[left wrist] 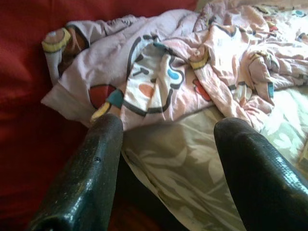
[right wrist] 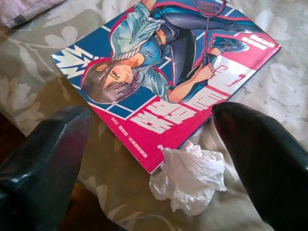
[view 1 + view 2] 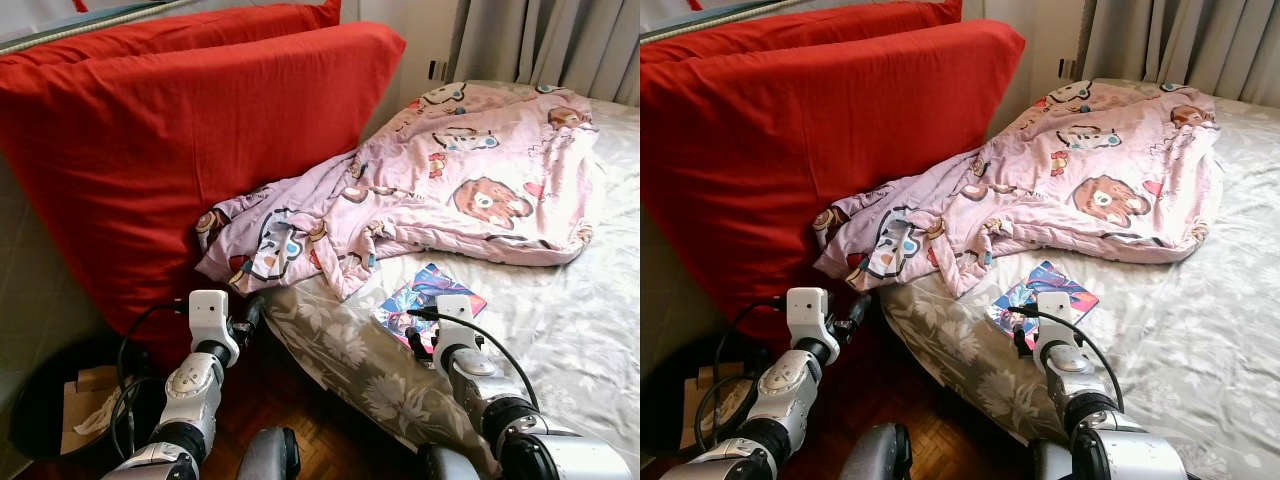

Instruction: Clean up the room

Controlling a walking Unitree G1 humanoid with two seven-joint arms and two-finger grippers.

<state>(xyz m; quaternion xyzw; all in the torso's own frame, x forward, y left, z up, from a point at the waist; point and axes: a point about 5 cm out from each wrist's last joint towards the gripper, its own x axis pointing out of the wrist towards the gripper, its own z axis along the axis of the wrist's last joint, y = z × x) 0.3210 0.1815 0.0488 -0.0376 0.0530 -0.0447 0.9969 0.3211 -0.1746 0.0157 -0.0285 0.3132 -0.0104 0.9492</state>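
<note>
Home bedroom: bed (image 3: 560, 330), red pillows (image 3: 190, 150).

Bed in front of me, its near corner at my arms.

I see the bed (image 3: 560, 330) covered by a grey sheet with a pale leaf pattern. A pink blanket (image 3: 440, 185) printed with cartoon bears lies crumpled across the sheet, reaching from the far side by the curtains down to the near corner, where its end droops against the big red cushions (image 3: 190, 150) standing along the bed's left side. Just below the blanket's edge a comic book (image 2: 168, 77) lies flat on the sheet, cover up. A crumpled white tissue (image 2: 190, 175) sits on the sheet, touching the book's near edge. The wooden floor (image 3: 330, 420) shows below the bed's corner.
</note>
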